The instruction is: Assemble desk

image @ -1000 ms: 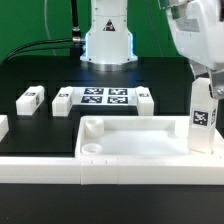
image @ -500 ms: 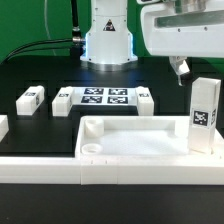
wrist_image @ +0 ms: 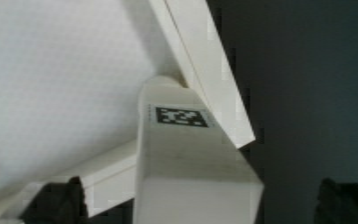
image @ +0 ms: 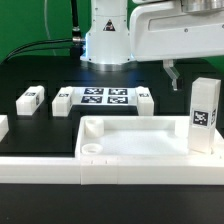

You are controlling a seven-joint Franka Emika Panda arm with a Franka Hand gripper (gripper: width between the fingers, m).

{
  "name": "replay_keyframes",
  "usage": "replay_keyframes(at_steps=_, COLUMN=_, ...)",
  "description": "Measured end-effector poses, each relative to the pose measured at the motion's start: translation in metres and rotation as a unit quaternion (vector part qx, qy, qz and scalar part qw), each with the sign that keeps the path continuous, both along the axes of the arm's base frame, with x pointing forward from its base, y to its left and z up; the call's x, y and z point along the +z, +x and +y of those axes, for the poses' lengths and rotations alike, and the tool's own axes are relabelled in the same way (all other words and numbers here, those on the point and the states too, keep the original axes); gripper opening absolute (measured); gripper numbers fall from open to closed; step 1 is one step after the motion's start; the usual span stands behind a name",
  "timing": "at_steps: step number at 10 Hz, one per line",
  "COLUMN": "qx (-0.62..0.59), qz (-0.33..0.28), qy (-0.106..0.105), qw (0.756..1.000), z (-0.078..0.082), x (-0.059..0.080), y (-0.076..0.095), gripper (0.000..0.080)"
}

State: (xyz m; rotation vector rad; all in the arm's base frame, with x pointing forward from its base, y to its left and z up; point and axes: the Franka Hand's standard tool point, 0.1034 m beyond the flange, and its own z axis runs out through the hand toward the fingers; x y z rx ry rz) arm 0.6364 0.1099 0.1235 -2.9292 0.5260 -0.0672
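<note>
1. Green backdrop; black table [image: 35, 75] w/ white arm base [image: 108, 40] at far centre.
2. Desk tabletop [image: 135, 140] lies flat near the front, rim up, just behind a long white border bar [image: 100, 170].
3. Upright leg [image: 205, 115] stands in the tabletop's corner on the exterior view's right, tag facing cam.
4. Fingers [image: 172, 72] hang above that leg, toward the exterior view's left of it, not touching it. They are spread wide w/ nothing gripped. Wrist view looks down on the leg's plain top, w/ dark tips either side and no contact seen.
5. Marker board [image: 104, 97] lies flat mid-table, behind the tabletop.
6. Lying down:
   - inner loose leg [image: 63, 101], just beside the board on the exterior view's left
   - outer loose leg [image: 30, 100], further left
   - right loose leg [image: 145, 99], just beside the board's other end
7. White part [image: 3, 125] is cut off by the frame edge; can't tell what it is.
</note>
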Motion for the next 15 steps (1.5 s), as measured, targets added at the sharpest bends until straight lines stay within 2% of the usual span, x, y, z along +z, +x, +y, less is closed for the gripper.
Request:
replay_keyframes(at_steps=2, qx=0.111, qz=-0.025, qy=-0.020, qw=0.993, z=0.005, x=0.001, y=0.001, gripper=0.0649)
replay_keyframes(at_steps=4, qx=0.173, qz=-0.033, qy=-0.026, qw=0.984, z=0.001, x=0.000, y=0.001, gripper=0.0649)
replay_keyframes(at_steps=7, qx=0.332, qz=-0.048, qy=-0.047, qw=0.941, z=-0.001, x=-0.004, y=0.000, gripper=0.0649)
replay_keyframes(at_steps=9, qx=0.431, qz=-0.054, qy=-0.058, qw=0.899, z=-0.002, x=-0.009, y=-0.001, gripper=0.0649)
replay_keyframes(at_steps=11, qx=0.480, qz=-0.056, qy=-0.067, qw=0.873, z=-0.002, x=-0.010, y=-0.002, gripper=0.0649)
replay_keyframes(at_steps=13, qx=0.498, qz=-0.057, qy=-0.070, qw=0.862, z=-0.004, x=-0.010, y=-0.001, gripper=0.0649)
replay_keyframes(at_steps=14, qx=0.496, qz=-0.057, qy=-0.070, qw=0.864, z=-0.004, x=-0.010, y=-0.001, gripper=0.0562)
replay_keyframes(at_steps=15, qx=0.496, qz=-0.057, qy=-0.070, qw=0.864, z=-0.005, x=-0.010, y=-0.001, gripper=0.0424)
